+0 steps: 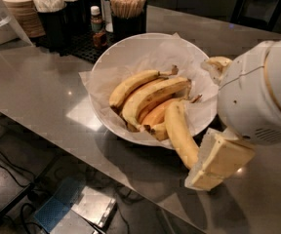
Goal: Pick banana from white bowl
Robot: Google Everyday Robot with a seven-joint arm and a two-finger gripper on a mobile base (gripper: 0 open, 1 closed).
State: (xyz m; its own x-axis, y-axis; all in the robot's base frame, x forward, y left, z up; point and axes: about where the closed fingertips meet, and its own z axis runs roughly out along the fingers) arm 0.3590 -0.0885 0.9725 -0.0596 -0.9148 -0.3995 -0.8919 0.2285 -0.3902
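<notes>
The white bowl (106,65), lined with crinkled paper, stands on the grey counter. My gripper (210,165) is at the bowl's front right rim, open beside the lower end of the banana (178,130). The banana is long and bright yellow. It slants up from the fingers (223,155) over the rim, and its upper end rests by the other fruit. The big white arm housing (262,91) hides the bowl's right side.
In the bowl lie two yellow bananas (130,84) (155,95) and an orange-tinted one (156,115). One finger of my gripper is at the right rim. Black holders with stirrers (127,4), a small bottle (97,26) and stacked cups (18,6) stand behind. The counter's front edge (82,145) drops to the floor.
</notes>
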